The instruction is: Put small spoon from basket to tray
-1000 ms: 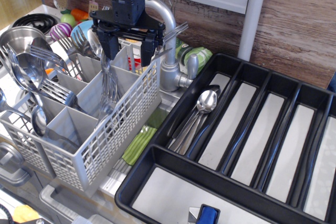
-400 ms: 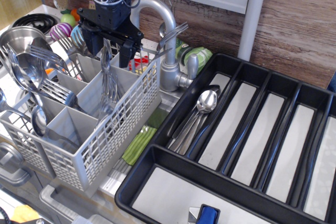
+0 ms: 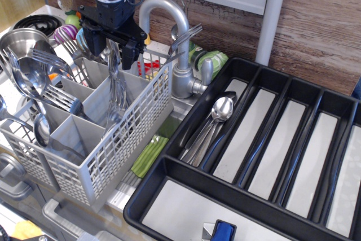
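Note:
The light grey basket point(image 3: 135, 134) stands at the left with forks and large spoons in its compartments. A bunch of slim shiny steel handles point(image 3: 117, 91) stands upright in its middle back compartment; I cannot tell which one is the small spoon. My gripper point(image 3: 110, 46) is open and empty, hanging over the back of the basket, its fingers point(image 3: 127, 55) either side of the tallest handle's top. The black tray point(image 3: 169, 182) lies at the right and holds a steel spoon point(image 3: 221, 108) with other cutlery in its leftmost long compartment.
A curved steel faucet point(image 3: 177, 32) rises just right of the gripper, behind the basket. Large spoons and forks point(image 3: 34, 77) lean out at the basket's left. A steel bowl point(image 3: 20, 38) and colourful items sit at the back left. A grey post point(image 3: 273, 15) stands behind the tray.
The open gripper has moved left and a little back over the basket, away from the faucet. The cutlery in the basket and the tray has not moved.

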Robot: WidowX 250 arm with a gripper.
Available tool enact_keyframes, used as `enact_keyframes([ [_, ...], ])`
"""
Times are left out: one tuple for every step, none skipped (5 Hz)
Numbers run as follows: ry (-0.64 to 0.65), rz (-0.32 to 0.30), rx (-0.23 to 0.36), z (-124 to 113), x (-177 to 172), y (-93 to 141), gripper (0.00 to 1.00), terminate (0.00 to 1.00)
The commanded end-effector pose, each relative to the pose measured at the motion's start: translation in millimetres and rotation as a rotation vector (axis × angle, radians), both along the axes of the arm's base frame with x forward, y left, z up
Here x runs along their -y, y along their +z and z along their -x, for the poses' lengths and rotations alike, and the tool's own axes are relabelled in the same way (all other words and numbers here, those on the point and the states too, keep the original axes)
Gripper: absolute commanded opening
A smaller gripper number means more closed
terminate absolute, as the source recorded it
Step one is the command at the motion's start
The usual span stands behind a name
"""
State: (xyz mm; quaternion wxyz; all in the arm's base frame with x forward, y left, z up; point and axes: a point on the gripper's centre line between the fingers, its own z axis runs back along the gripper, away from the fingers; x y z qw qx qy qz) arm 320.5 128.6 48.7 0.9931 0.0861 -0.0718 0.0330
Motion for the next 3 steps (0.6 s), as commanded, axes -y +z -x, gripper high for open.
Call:
enact_keyframes([
  [-0.015, 0.025, 0.057, -13.0, -15.3, 0.6, 1.0, 0.0],
  [0.002, 0.044, 0.065, -16.1, -15.0, -5.2, 0.0, 0.0],
  [0.056, 0.102, 0.024, -17.2, -10.6, -2.4, 0.0, 0.0],
])
